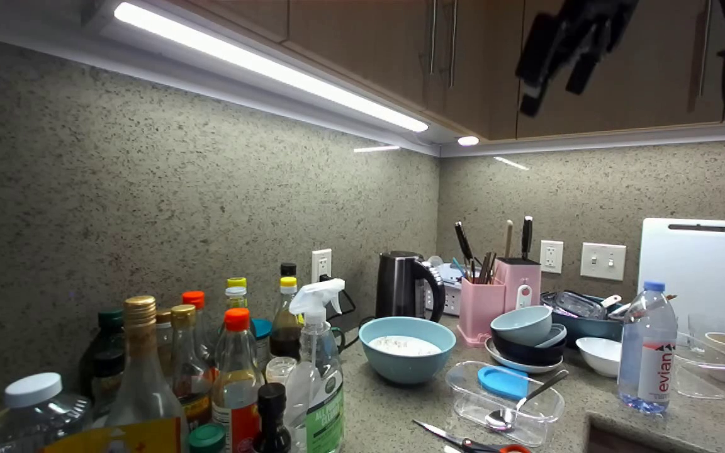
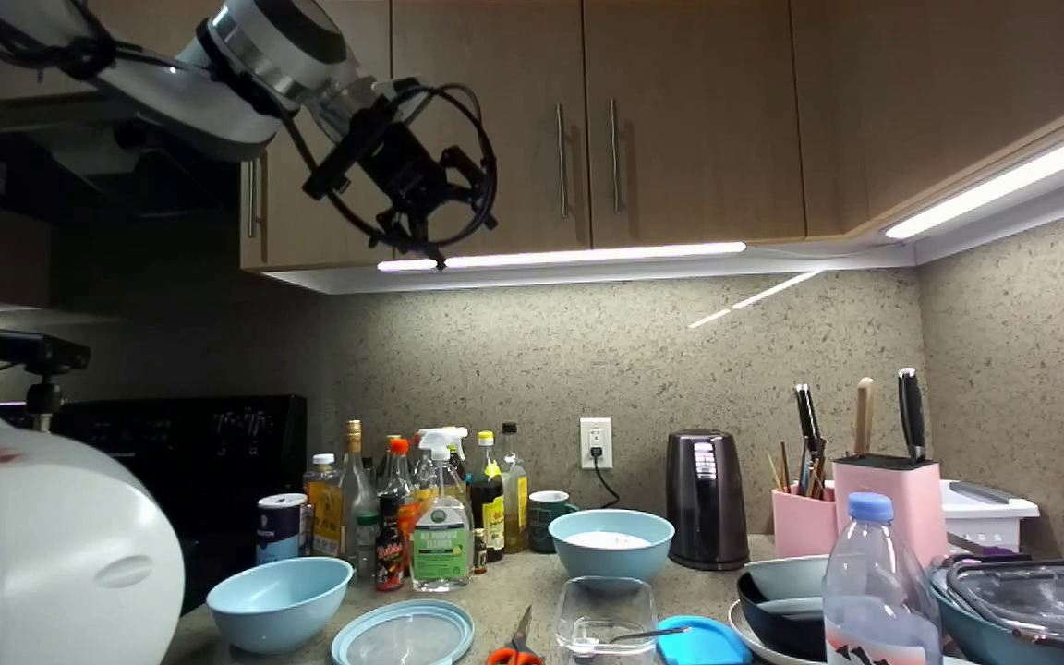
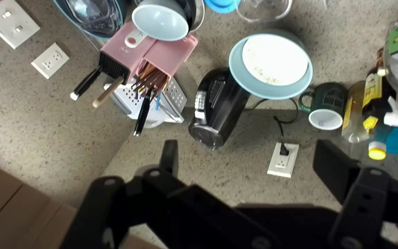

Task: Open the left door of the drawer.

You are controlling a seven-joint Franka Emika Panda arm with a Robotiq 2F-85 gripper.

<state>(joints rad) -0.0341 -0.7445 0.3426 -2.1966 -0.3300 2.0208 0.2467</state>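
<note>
Pincer (image 3: 247,155) spread wide, free air beneath; left door (image 2: 518,65) closed, bar handle (image 2: 562,162) near right edge.

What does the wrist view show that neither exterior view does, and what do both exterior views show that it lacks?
Only the wrist view: distinct bolt heads on the open gripper.
Only the exterior views, in both: the left door's bar handle, the under-cabinet light strip, the scissors and the Evian bottle.
Shared by all: the gripper, electric kettle, pink knife block and light-blue bowl with white contents.
</note>
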